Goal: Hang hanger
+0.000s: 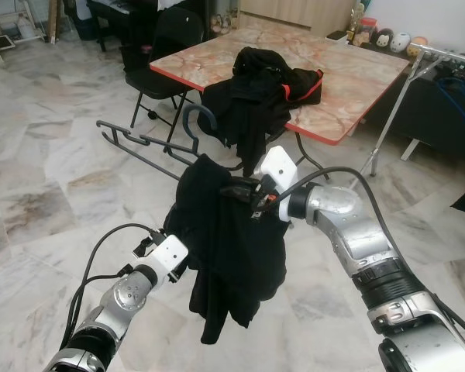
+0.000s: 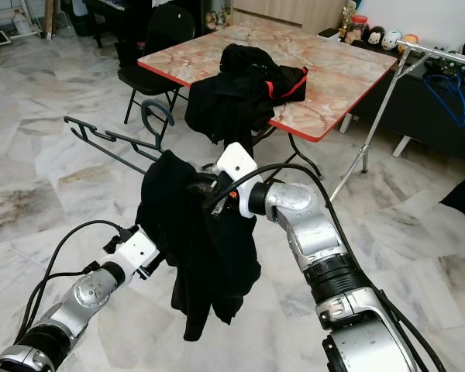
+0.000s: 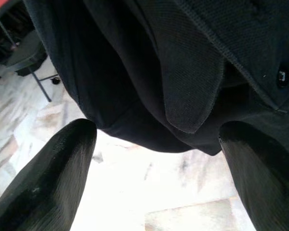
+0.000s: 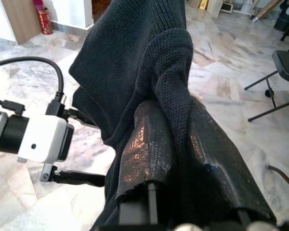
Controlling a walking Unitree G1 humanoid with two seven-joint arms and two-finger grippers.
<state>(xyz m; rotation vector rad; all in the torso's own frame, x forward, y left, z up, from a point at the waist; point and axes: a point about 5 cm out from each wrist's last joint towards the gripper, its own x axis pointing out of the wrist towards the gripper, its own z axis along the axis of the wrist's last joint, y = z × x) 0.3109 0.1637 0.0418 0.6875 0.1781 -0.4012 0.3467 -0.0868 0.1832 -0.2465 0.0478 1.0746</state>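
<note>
A dark plastic hanger is held up in the air, its hook rising by the table and one arm sticking out to the left. Its other arm is buried in a black garment that droops from it. My right gripper is shut on a fold of this garment at its top, with fabric pinched between the fingers. My left gripper is open just under the garment's lower left side, nothing between its fingers. My right gripper carries the hanger together with the cloth.
Behind stands a marble-topped table with a red edge and a pile of black clothes on it. A black folding chair is at its left. A metal clothes rail with a blue hanger stands at the right. Marble floor lies all around.
</note>
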